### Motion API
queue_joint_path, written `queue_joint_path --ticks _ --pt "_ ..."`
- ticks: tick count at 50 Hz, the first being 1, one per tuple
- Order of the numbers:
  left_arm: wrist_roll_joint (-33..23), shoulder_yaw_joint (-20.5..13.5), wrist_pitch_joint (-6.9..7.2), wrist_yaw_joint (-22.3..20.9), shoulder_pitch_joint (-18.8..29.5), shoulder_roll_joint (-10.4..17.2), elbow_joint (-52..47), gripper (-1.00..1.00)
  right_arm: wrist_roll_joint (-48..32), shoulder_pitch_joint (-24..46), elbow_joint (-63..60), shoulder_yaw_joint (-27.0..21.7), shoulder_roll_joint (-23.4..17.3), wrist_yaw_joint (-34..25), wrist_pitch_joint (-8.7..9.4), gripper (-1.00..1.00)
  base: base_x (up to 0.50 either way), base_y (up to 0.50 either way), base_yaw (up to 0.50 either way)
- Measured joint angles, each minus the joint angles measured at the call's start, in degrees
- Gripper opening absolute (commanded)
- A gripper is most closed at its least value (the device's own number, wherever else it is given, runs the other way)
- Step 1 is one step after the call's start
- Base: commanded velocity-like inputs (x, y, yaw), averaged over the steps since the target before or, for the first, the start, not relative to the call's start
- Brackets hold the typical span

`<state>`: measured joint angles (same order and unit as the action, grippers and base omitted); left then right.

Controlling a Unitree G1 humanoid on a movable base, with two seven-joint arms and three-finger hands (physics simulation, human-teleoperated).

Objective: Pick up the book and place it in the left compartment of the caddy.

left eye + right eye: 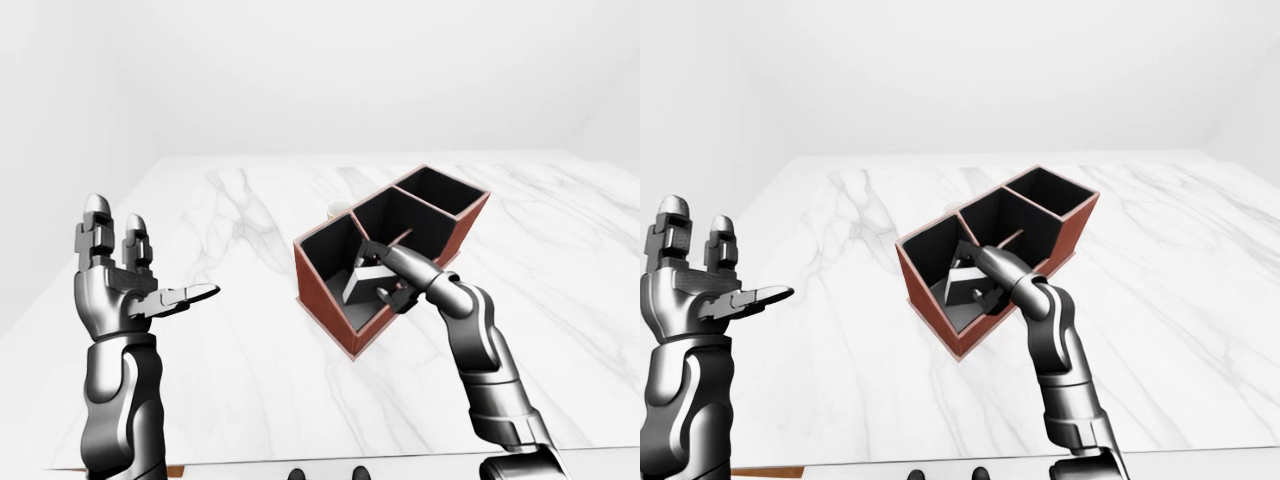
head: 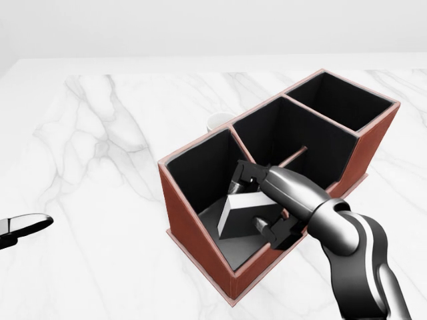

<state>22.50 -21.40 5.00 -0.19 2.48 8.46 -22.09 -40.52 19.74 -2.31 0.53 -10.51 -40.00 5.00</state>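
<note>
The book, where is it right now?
In the head view the book sits low inside the caddy's leftmost compartment, tilted, with the right hand around it.

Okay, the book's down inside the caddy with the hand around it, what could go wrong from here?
1. The right hand reaches over the caddy wall into the left compartment; pulling out sideways might snag the rim and drag or tip it.
2. The book sits tilted, not flat; if the fingers open unevenly it may flop against a wall or lift out with them.
3. A small white object stands right beside the caddy's far wall; a shoved caddy might knock it.
</note>
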Motion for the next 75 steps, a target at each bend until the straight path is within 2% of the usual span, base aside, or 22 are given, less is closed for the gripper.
queue_joint_path --ticks 17,52,53,54,75 --pt "0.06 0.02 0.00 0.06 0.06 0.01 -0.06 1.00 1.43 1.97 5.98 -0.20 -0.01 0.00 0.00 -1.00 0.00 0.00 0.00" --pt "0.16 -0.10 0.00 -0.14 -0.12 -0.02 -0.02 1.00 -1.12 6.36 8.98 0.07 -0.48 0.00 0.00 -0.98 0.00 0.00 0.00" --pt "0.16 -0.11 0.00 -0.14 -0.12 -0.02 -0.02 1.00 -1.24 6.50 9.18 0.09 -0.46 0.00 0.00 -0.77 0.00 0.00 0.00" --pt "0.18 -0.12 0.00 -0.14 -0.12 -0.01 -0.03 1.00 -1.31 6.64 9.35 0.08 -0.44 0.01 0.00 0.98 0.00 0.00 0.00" --pt "0.31 -0.20 0.00 -0.04 -0.10 0.03 -0.18 1.00 -1.22 6.80 10.23 -0.49 -0.14 0.00 0.00 1.00 0.00 0.00 0.00"
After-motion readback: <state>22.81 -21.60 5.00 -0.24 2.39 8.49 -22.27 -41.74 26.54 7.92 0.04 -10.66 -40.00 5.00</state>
